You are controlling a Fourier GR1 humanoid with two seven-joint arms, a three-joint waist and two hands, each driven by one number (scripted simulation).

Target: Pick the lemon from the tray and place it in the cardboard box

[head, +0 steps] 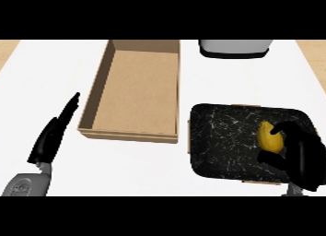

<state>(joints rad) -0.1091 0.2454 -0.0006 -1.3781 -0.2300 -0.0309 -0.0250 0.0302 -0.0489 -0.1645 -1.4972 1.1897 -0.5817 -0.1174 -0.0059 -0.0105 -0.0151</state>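
I have my right hand point(298, 154) down in the tray point(224, 138), fingers point(282, 130) curling round the lemon point(269, 137) at its right side, so next I must lift and carry it left to the box point(135, 92); left hand point(54, 133) rests open.

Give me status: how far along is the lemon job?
Done: right hand has reached the tray. In hand: its fingers curl round the lemon, which sits in the tray. Left: lift, carry to the cardboard box, release. Left hand rests open beside the box.
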